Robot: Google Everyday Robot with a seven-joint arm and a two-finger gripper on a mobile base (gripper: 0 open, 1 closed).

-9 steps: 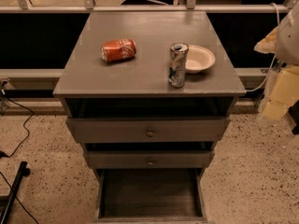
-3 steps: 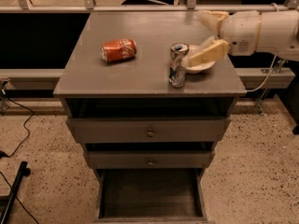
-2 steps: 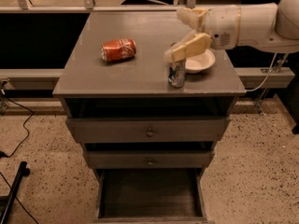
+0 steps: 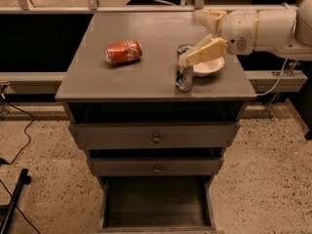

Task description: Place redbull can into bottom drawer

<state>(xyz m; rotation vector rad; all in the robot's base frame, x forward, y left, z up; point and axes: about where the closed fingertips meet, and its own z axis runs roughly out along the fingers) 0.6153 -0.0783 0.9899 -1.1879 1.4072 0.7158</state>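
The redbull can (image 4: pixel 184 75) stands upright on the grey cabinet top (image 4: pixel 146 67), right of centre near the front edge. My gripper (image 4: pixel 191 38) reaches in from the right and hovers at the can's top, open. One cream finger (image 4: pixel 206 52) lies just right of and above the can. The other finger (image 4: pixel 210 16) is farther back. The can is not held. The bottom drawer (image 4: pixel 158 206) is pulled open below, with a dark bare inside.
An orange-red soda can (image 4: pixel 123 51) lies on its side at the left of the top. A white bowl (image 4: pixel 210 67) sits right behind the redbull can, under my gripper. Two shallower drawers with knobs (image 4: pixel 156 138) stand slightly open. Cables lie on the floor at left.
My arm has swung in from the far right, over the bowl, to the redbull can's top. The can and drawers have not moved.
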